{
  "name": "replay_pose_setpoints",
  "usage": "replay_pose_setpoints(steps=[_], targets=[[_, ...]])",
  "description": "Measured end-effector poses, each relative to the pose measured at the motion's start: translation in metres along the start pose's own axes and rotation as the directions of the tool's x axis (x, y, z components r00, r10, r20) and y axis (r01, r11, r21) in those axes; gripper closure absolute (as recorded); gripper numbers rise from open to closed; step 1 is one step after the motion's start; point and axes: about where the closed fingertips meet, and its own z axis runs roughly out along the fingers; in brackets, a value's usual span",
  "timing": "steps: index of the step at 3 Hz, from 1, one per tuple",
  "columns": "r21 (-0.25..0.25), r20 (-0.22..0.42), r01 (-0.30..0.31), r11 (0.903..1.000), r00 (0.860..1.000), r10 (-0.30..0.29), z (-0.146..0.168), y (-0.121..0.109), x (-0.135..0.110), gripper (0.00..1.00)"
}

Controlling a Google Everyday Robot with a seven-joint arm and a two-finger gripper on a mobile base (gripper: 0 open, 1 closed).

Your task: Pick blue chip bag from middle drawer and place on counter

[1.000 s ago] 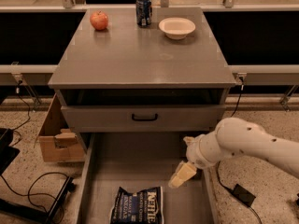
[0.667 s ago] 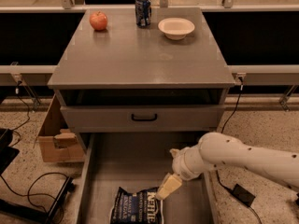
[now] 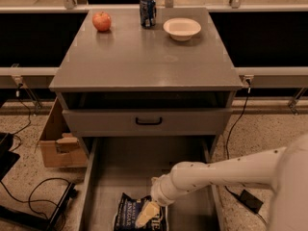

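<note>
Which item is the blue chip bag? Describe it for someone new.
Below the grey counter, the middle drawer stands pulled out. On its floor at the near end lies the blue chip bag, with the gripper over it. It is a crinkly dark blue foil bag with white lettering, flat, unlike the upright blue soda can on the counter.

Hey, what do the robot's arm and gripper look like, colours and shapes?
The arm is a smooth, white, rounded tube dotted with small dark specks, swelling into a bulbous wrist joint. Its gripper, down at the dark blue foil chip bag, is pale cream-yellow. No cables show.
</note>
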Motion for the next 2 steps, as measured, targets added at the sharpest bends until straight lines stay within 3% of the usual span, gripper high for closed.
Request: replay_pose_setpoints(steps=[1, 2], targets=[[-0.06, -0.012, -0.005, 0.9982, 1.0, 0.004, 0.056, 0.018, 0.003, 0.17], [-0.081, 0.008, -0.002, 0.9967, 1.0, 0.003, 0.078, 0.027, -0.005, 0.4]])
